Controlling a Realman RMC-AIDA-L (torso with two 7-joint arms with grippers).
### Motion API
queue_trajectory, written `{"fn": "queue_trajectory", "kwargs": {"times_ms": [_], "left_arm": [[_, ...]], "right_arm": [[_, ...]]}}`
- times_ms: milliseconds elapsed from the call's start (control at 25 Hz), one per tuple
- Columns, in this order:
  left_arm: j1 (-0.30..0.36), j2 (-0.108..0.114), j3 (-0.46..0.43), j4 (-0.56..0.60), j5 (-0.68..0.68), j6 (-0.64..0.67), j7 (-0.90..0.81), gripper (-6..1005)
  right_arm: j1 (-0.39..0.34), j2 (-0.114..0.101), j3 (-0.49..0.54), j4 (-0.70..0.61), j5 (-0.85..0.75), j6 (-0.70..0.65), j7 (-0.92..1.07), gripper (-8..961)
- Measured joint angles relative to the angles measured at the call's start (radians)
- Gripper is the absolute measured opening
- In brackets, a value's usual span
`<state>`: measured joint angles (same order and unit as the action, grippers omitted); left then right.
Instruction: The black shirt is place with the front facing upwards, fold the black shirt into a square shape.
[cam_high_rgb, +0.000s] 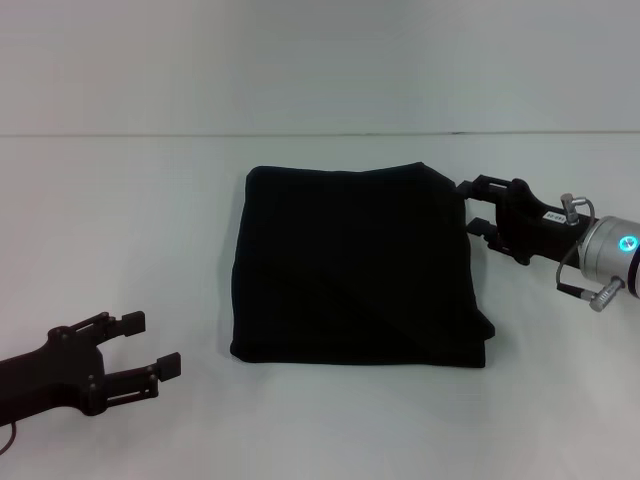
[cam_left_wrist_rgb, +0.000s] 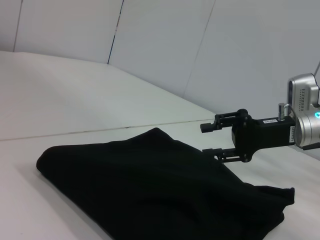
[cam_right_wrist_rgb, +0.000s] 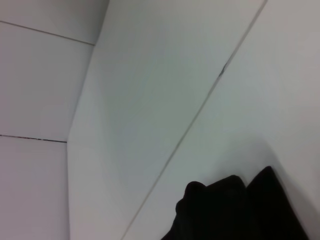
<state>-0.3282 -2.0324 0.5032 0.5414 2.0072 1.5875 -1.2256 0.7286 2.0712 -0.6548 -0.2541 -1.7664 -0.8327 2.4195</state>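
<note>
Now black shirt (cam_high_rgb: 355, 265) folded square, lettering hidden; left claw (cam_high_rgb: 150, 345) open, right claw (cam_high_rgb: 470, 207) open beside it.

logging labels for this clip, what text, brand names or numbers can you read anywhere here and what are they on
None can be read.
Right gripper: a small white label on its black body shows dark marks, too small to read in both the head view and the left wrist view.
Black shirt: folded, only plain black cloth shows, no lettering or neck label visible.
Left gripper: no markings visible.
</note>
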Motion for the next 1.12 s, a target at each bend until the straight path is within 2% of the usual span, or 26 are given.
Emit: {"fn": "queue_trajectory", "kwargs": {"times_ms": [920,1120], "left_arm": [[-0.003,0.003,-0.002,-0.002,-0.001,0.000,0.000,849],[-0.003,0.003,-0.002,-0.002,-0.004,0.000,0.000,846]], "right_arm": [[0.021,0.019,-0.003,0.016,-0.002,0.060,-0.069,633],[0.036,0.021,-0.005,0.023,-0.005,0.060,-0.128,553]]}}
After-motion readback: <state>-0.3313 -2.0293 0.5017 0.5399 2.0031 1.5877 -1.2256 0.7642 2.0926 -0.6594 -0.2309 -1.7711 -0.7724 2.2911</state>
